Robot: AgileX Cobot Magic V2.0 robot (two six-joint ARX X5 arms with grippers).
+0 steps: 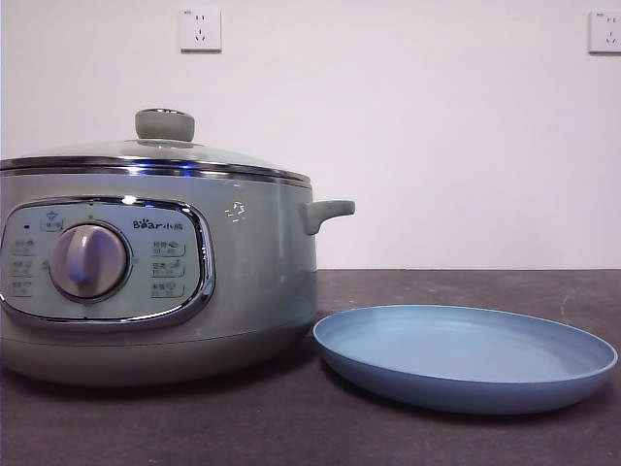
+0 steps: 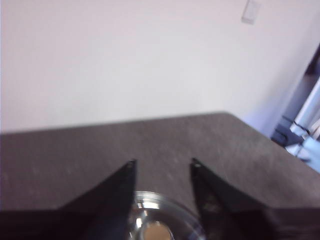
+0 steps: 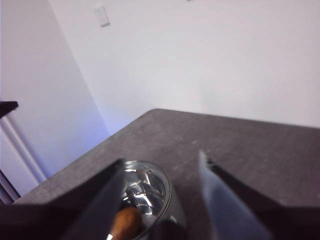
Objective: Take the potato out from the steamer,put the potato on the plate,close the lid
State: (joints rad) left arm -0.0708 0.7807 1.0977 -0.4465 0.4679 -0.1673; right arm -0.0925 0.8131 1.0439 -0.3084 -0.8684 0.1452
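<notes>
The sage-green steamer (image 1: 155, 272) stands at the left in the front view, with the glass lid (image 1: 165, 146) shut on it. The light-blue plate (image 1: 466, 354) lies empty to its right. In the right wrist view the brown potato (image 3: 125, 222) shows through the lid inside the steamer (image 3: 147, 192). My right gripper (image 3: 161, 157) is open, high above and apart from it. My left gripper (image 2: 164, 162) is open above the table, with the lid's shiny rim (image 2: 150, 200) showing between its jaws. Neither gripper shows in the front view.
The dark table (image 1: 466, 442) runs to a white wall with two sockets (image 1: 200, 29). The steamer's side handle (image 1: 328, 212) sticks out toward the plate.
</notes>
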